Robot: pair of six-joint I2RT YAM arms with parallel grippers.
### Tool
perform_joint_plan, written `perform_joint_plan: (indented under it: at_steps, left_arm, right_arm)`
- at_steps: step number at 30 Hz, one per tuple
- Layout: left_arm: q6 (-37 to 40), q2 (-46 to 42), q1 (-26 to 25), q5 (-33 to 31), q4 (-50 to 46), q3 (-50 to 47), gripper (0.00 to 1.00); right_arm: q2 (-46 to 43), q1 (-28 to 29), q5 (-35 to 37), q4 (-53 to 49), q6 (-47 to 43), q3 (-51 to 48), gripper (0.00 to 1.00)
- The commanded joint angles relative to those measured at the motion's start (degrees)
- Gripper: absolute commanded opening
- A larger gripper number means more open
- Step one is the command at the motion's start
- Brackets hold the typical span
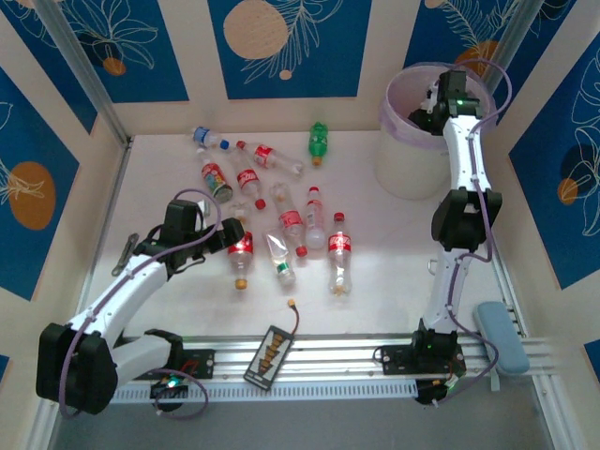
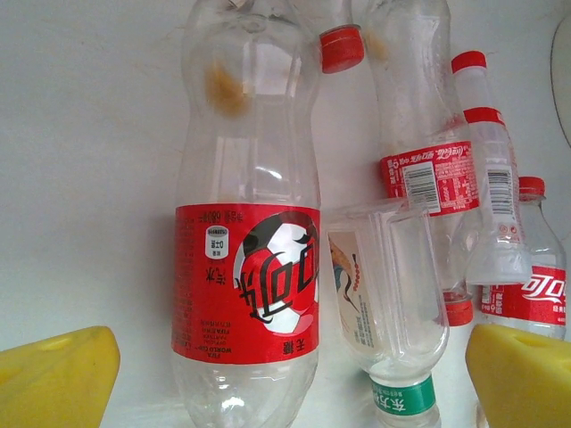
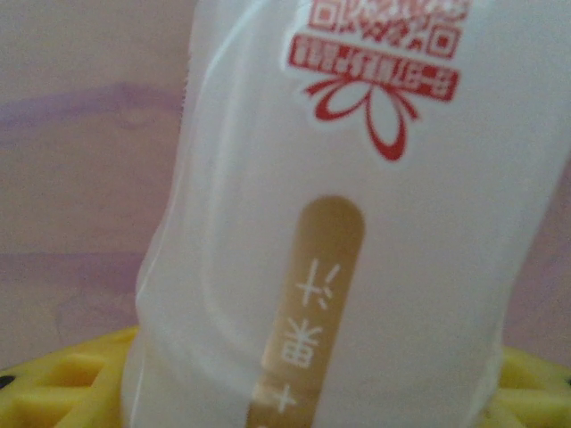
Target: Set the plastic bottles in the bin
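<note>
Milky plastic held high, clear plastic waiting below

We hold a milky bottle (image 3: 357,223) with red print in our right tool (image 1: 433,103), its jaws half closed around it over the bin (image 1: 401,173), so letting go should drop it inside. Our left tool (image 2: 285,379) hangs wide open and empty above a clear red-labelled bottle (image 2: 245,276), placed to straddle it. The other plastic bottles (image 1: 339,248) lie scattered on the surface (image 1: 169,169), mostly clear with red labels and caps, one green.

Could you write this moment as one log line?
left hand open above red-label bottle | right hand holding white bottle over bin
</note>
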Motion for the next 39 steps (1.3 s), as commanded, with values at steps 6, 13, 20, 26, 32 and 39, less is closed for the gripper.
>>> perform_joint_plan:
  at_steps: [6,13,20,26,32,39]
  left_arm:
    - [0.7,1.3,-0.9,-1.0,0.2,-0.2,0.99]
    - [0.9,2.9,-1.3,-0.8,0.2,0.3,1.00]
    - [2.4,4.2,-1.5,-2.0,-0.5,1.6,1.00]
    - [4.9,7.7,-1.5,-3.1,-0.4,5.4,1.00]
    - [8.2,13.1,-1.5,-5.6,-1.9,10.2,1.00]
    - [9.3,19.0,-3.4,-7.4,-1.7,12.8,1.00]
  right_arm:
    - [3.1,-0.8,-3.6,0.3,-0.4,1.2,0.78]
    - [2.7,-0.9,-4.0,-0.2,-0.4,2.5,0.85]
    - [-2.8,0.0,-3.4,-1.4,-1.2,4.2,0.99]
    - [-11.0,1.3,-2.4,-1.1,-2.3,4.4,0.99]
    - [-19.5,3.9,0.4,0.4,-4.5,1.4,0.99]
    - [-34.7,10.9,2.0,2.3,-2.7,-13.8,0.99]
